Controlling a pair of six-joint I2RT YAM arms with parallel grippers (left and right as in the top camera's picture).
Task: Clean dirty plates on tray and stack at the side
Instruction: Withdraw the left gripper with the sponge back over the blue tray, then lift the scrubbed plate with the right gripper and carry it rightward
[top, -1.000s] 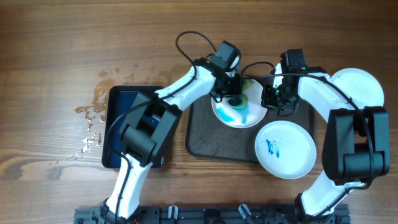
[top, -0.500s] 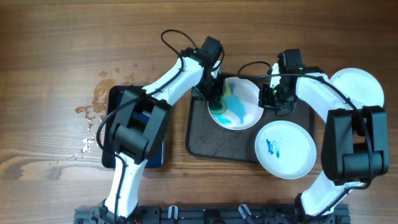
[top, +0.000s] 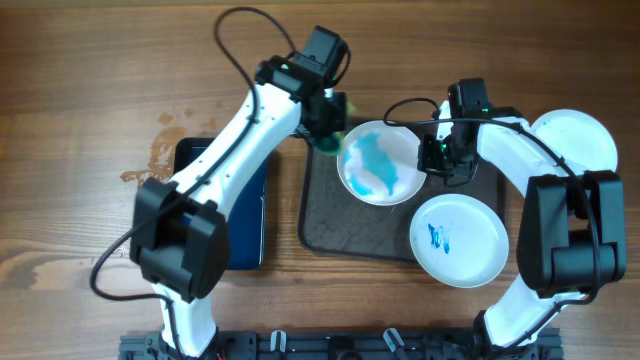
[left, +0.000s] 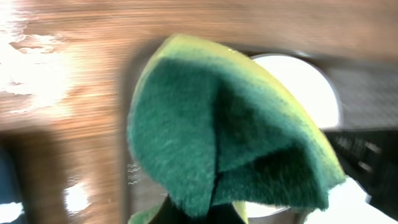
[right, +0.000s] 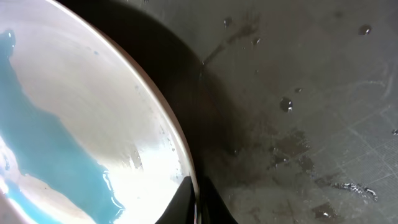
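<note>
A white plate (top: 380, 163) smeared with blue stands tilted over the dark grey-brown tray (top: 340, 225). My right gripper (top: 432, 158) is shut on its right rim; the rim shows between the fingers in the right wrist view (right: 194, 198), with the plate's blue smear (right: 50, 155) to the left. My left gripper (top: 327, 128) is shut on a green and yellow sponge (left: 230, 130), held just left of the plate at the tray's far left corner. A second plate (top: 458, 240) with a small blue smear lies at the tray's right end. A third, clean-looking plate (top: 580, 140) lies on the table at far right.
A smaller dark-blue tray (top: 215, 205) lies left of the big tray, under my left arm. White and brown specks (top: 145, 195) mark the table to its left. The big tray's surface is wet with droplets (right: 292, 106).
My left gripper has drawn the sponge off the plate's middle, moving left and back to the tray's far left corner. The blue smear is spread wider. The right gripper holds still.
</note>
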